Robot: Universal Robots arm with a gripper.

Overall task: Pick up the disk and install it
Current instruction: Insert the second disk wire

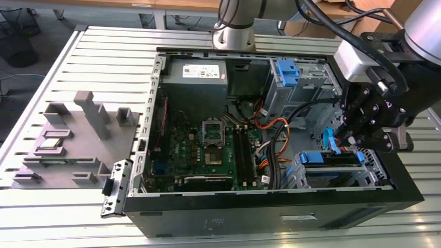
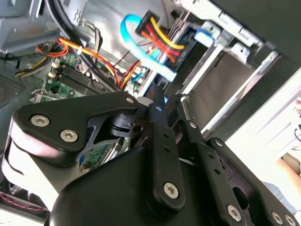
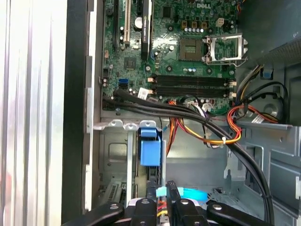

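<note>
**Arm over the drive cage of an opened computer case**

The computer case [image 1: 227, 219] lies open-side up, so its bays can be reached from above. In the exterior view's right half, the gripper [image 1: 358, 140] hangs just over the drive cage [image 1: 377, 168]. The disk [image 1: 331, 158] sits there by its blue rails. The gripper is part open; I cannot tell whether it holds anything.

Exterior view high above the open computer case [image 1: 276, 204]; both wrist views close inside, sharing its motherboard [image 3: 178, 52].
</note>
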